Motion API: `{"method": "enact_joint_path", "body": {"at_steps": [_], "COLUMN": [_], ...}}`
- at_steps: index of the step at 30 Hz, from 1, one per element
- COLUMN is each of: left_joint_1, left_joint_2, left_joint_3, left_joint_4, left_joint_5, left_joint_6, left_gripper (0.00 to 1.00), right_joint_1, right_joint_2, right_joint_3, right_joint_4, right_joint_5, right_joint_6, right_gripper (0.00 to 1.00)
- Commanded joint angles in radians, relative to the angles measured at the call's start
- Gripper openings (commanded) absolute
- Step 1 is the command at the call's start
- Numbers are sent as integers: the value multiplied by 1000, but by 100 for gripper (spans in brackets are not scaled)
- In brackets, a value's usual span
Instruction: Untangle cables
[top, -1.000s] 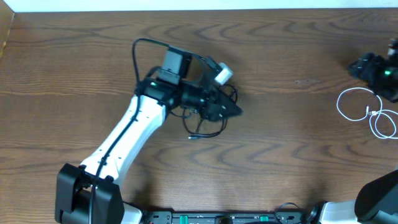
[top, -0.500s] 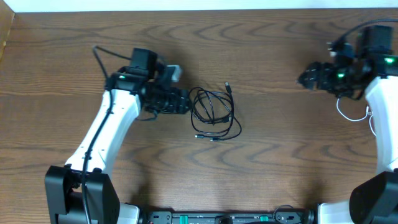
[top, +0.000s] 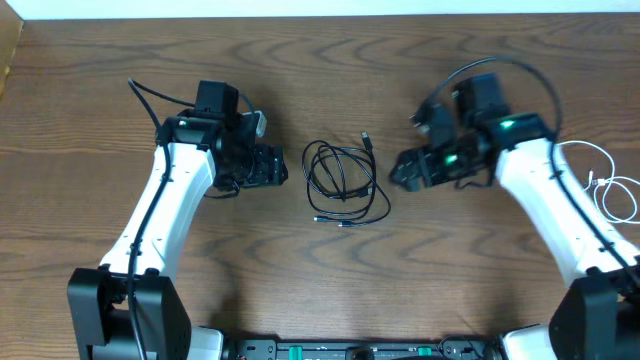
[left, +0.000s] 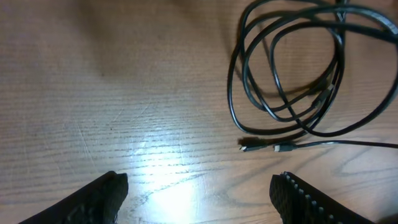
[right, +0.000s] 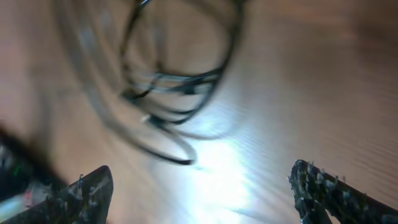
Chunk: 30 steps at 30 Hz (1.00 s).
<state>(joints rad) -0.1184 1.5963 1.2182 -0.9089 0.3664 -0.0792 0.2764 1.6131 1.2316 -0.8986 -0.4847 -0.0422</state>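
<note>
Since half a second back, the right arm has swung in from the far right, and the left gripper (top: 278, 166) has backed a bit further left off the black cable (top: 340, 182). The black cable now sits coiled loose on the table (top: 320, 290) between the two grippers and touches neither, with the right gripper (top: 402, 172) just beside its right edge. Left wrist view shows the fingers (left: 104, 194) spread wide with nothing between them, and the two small plugs (left: 249, 144) lie ahead. Right wrist view is blurry, but its fingers (right: 320, 186) are spread apart and empty too. White cable (top: 596, 181) lies looped well apart at the table's right edge, partly hidden by the right arm.
</note>
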Motion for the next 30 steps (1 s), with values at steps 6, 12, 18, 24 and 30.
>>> {"method": "enact_joint_path", "body": {"at_steps": [6, 12, 18, 24, 30], "left_joint_1": [2, 2, 2, 2, 2], "left_joint_2": [-3, -3, -3, -3, -3], "left_joint_3": [-24, -24, -24, -24, -24], "left_joint_4": [-3, -3, -3, -3, -8], "left_joint_5": [-13, -13, -13, -13, -13], "left_joint_6": [-9, -9, -9, -9, -9], "left_gripper": [78, 78, 78, 78, 78], "right_joint_1": [172, 260, 338, 366, 365], "right_joint_2": [-3, -3, -3, -2, -2], "right_joint_3": [-13, -13, -16, -28, -35], "right_joint_4": [127, 229, 254, 260, 259], "right_joint_5": [-95, -82, 68, 149, 210], "right_joint_6": [-45, -41, -40, -15, 20], "right_gripper": [79, 61, 60, 10, 1]}}
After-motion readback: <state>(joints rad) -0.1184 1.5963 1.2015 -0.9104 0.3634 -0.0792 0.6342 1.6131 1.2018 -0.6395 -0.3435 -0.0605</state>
